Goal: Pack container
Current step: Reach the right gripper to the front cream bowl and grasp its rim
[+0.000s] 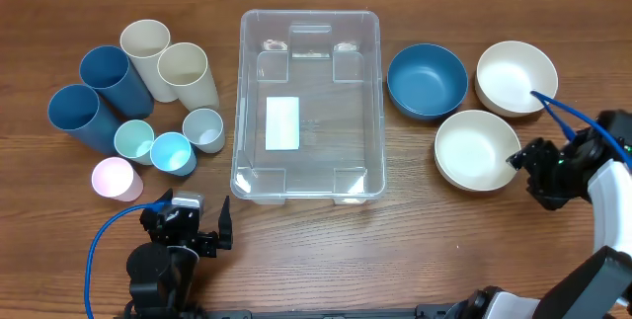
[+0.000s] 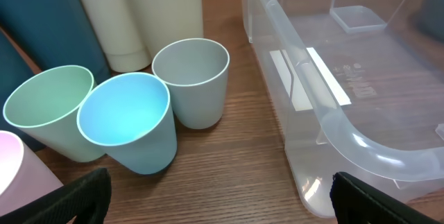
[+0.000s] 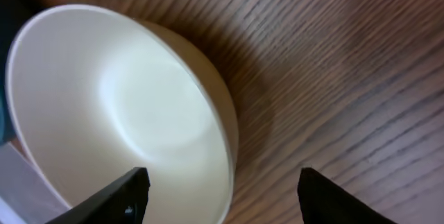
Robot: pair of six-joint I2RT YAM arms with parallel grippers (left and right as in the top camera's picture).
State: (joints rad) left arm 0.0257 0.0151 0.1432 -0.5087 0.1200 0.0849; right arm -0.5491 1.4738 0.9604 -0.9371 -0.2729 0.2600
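Container: stands upright at the middle of the table, long side running away from the arms, white label on its base. Nothing lies inside it.

Left of it: a cluster of cups. Two tall blue cups stand upright farthest left, with two tall cream cups upright beside them. Four small cups stand upright in front: green cup, light blue cup, grey cup, pink cup. The grey one is just beside the container wall and apart from it.

Right of it: blue bowl, far white bowl, near white bowl, close together.

Left gripper: held up at the near table edge, in front of the small cups and the container's near left corner. Jaws fully spread, holding nothing.

Right gripper: at the near white bowl's right rim. Jaws partly apart and straddling the rim, one finger over the bowl's inside, the other outside with bare table between it and the wall. No grip seen.
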